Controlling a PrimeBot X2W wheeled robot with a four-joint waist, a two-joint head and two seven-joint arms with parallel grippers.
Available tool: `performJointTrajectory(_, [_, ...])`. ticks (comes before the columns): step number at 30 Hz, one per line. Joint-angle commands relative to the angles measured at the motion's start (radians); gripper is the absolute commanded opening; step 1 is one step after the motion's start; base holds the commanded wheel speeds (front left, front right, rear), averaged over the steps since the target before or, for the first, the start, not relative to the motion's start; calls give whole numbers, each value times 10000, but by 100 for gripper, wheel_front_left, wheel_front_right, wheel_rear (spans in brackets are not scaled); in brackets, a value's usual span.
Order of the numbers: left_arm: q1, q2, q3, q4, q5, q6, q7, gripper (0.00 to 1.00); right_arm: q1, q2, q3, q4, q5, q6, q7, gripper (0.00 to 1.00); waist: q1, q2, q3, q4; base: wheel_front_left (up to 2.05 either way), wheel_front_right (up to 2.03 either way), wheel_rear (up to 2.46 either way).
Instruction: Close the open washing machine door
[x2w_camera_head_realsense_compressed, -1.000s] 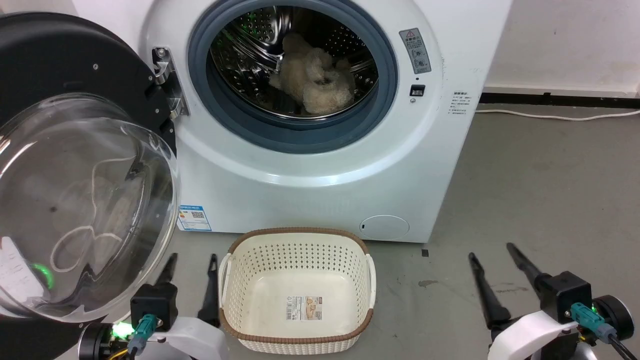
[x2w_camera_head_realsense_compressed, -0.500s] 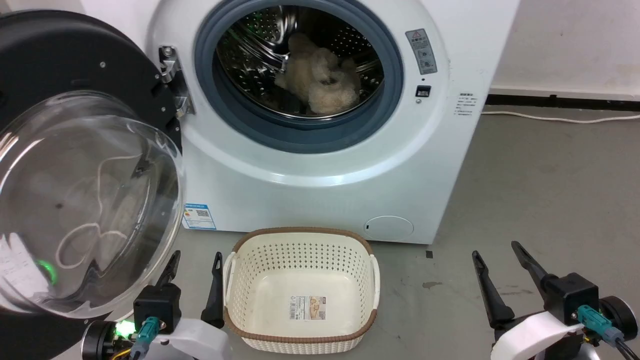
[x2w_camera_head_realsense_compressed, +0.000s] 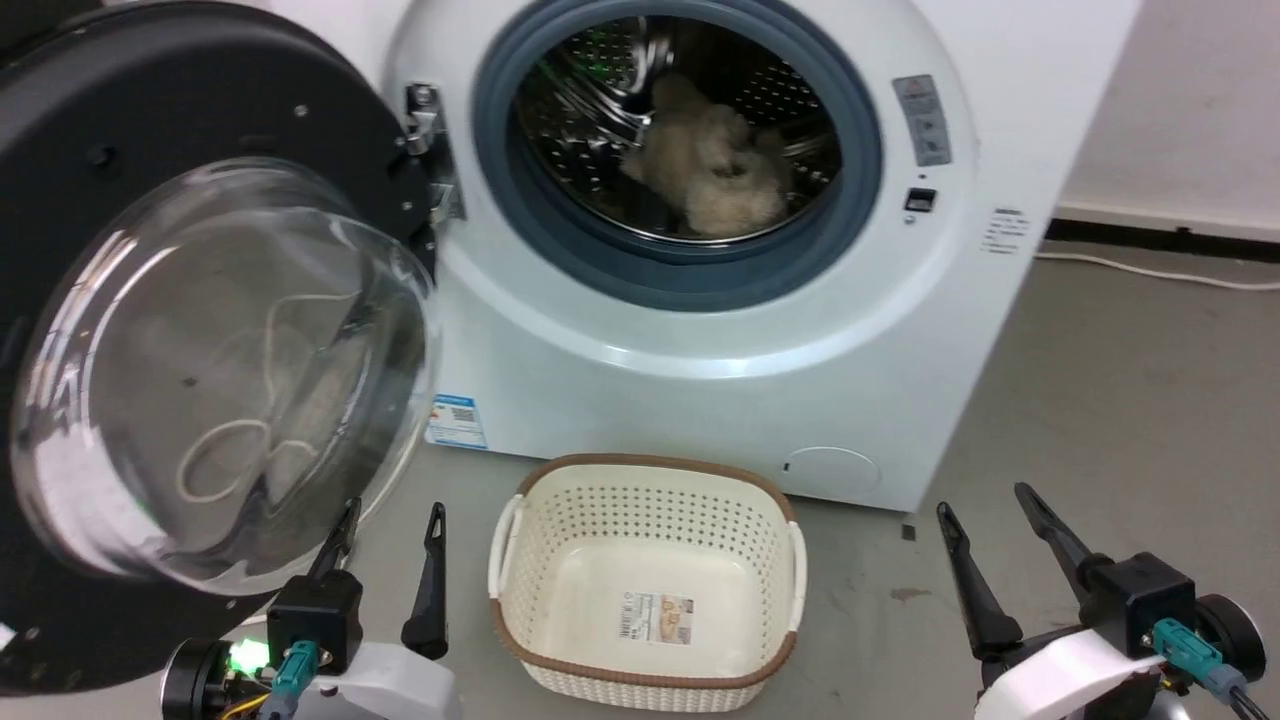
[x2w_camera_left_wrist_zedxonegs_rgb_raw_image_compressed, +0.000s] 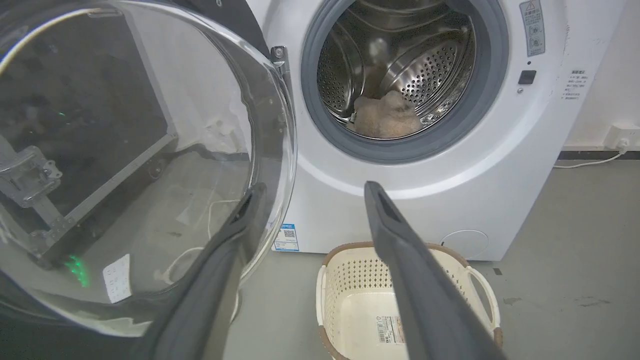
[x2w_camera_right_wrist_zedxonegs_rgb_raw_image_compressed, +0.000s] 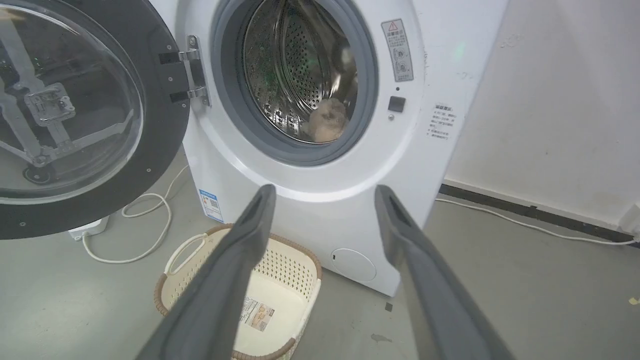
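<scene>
At left — washing machine door (x2w_camera_head_realsense_compressed: 220, 370) wide open, inside facing outward.

Grey concrete floor (x2w_camera_head_realsense_compressed: 1120, 400), stained off-white wall (x2w_camera_right_wrist_zedxonegs_rgb_raw_image_compressed: 550, 100), black skirting strip (x2w_camera_right_wrist_zedxonegs_rgb_raw_image_compressed: 525, 210), white cable (x2w_camera_right_wrist_zedxonegs_rgb_raw_image_compressed: 525, 225) along its foot.

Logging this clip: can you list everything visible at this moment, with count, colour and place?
washing machine: 1, white, centre
washing machine door: 1, black rim, clear glass, open, hinged at left
gasket: 1, grey, around the drum opening
fluffy item: 1, beige, inside the steel drum
basket: 1, cream with brown rim, on the floor before the machine
sticker: 1, blue, low on the machine front
cable: 1, white, floor at right
left gripper: 1, dark fingers, open, below the door
right gripper: 1, dark fingers, open, lower right
</scene>
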Motion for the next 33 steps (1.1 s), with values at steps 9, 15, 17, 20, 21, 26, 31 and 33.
performJointTrajectory(9, [192, 148, -65, -61, -28, 44, -255, 100, 178, 15, 329, 104, 106, 3, -268, 100, 0, 0, -79, 661, 0, 0, 0])
performJointTrajectory(15, [306, 145, -84, -230, -33, 166, -381, 100, 78, -32, 672, 266, 110, 3, -393, 100, 0, 0, -24, 956, 0, 0, 0])
performJointTrajectory(17, [338, 139, -101, -283, -32, 204, -422, 100, 15, -74, 759, 307, 156, 3, -434, 100, 0, 0, 14, 1064, 0, 0, 0])
performJointTrajectory(20, [401, 150, -98, -373, -33, 266, -485, 100, -109, -140, 934, 389, 231, 3, -497, 100, 0, 0, 49, 1215, 0, 0, 0])
performJointTrajectory(21, [431, 162, -94, -399, -29, 286, -505, 100, -150, -152, 990, 414, 258, 3, -518, 100, 0, 0, 59, 1264, 0, 0, 0])
performJointTrajectory(26, [579, 194, -34, -544, -49, 414, -610, 100, -325, -225, 1261, 521, 361, 4, -622, 100, 0, 0, 106, 1502, 0, 0, 0])
performJointTrajectory(31, [693, 242, -7, -647, -53, 496, -715, 100, -449, -284, 1498, 643, 464, 4, -728, 100, 0, 0, 130, 1725, 0, 0, 0])
performJointTrajectory(33, [719, 277, 3, -669, -57, 512, -757, 100, -487, -306, 1618, 705, 532, 4, -769, 100, 0, 0, 127, 1806, 0, 0, 0])
